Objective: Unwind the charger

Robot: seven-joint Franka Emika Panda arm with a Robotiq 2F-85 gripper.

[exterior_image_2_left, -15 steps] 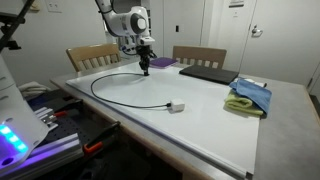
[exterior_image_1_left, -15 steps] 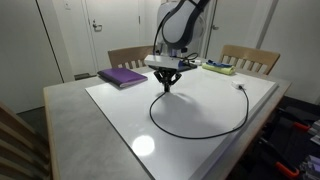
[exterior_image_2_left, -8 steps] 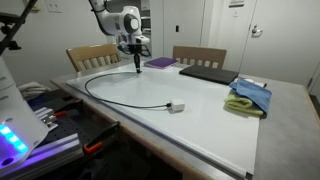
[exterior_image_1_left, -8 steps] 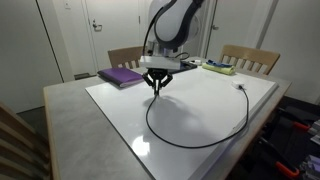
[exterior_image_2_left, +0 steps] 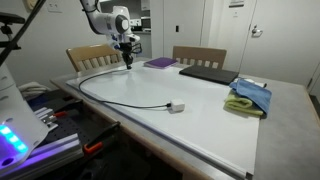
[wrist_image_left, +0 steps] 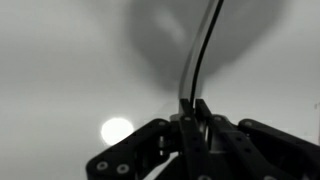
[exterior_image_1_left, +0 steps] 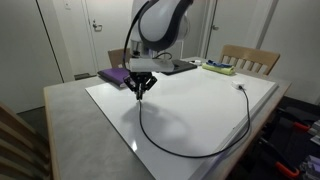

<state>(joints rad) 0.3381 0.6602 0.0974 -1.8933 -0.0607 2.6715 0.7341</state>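
Observation:
The charger is a long thin black cable (exterior_image_1_left: 200,152) lying in a wide loop on the white table top (exterior_image_1_left: 200,100). Its small white plug block (exterior_image_2_left: 176,107) lies near the table's front edge in an exterior view. My gripper (exterior_image_1_left: 140,90) is shut on one end of the cable and holds it above the table near the purple book. It also shows in an exterior view (exterior_image_2_left: 127,64). In the wrist view the fingers (wrist_image_left: 203,118) pinch the cable (wrist_image_left: 200,50), which runs up and away.
A purple book (exterior_image_1_left: 114,75) lies beside the gripper. A flat dark laptop (exterior_image_2_left: 207,72) and blue and yellow cloths (exterior_image_2_left: 250,95) lie on the table. Wooden chairs (exterior_image_1_left: 250,58) stand behind it. A grey surface (exterior_image_1_left: 80,125) borders the white top.
My gripper has moved sideways toward the purple book with the cable end in it. The cable loop has widened and stretched out across the table.

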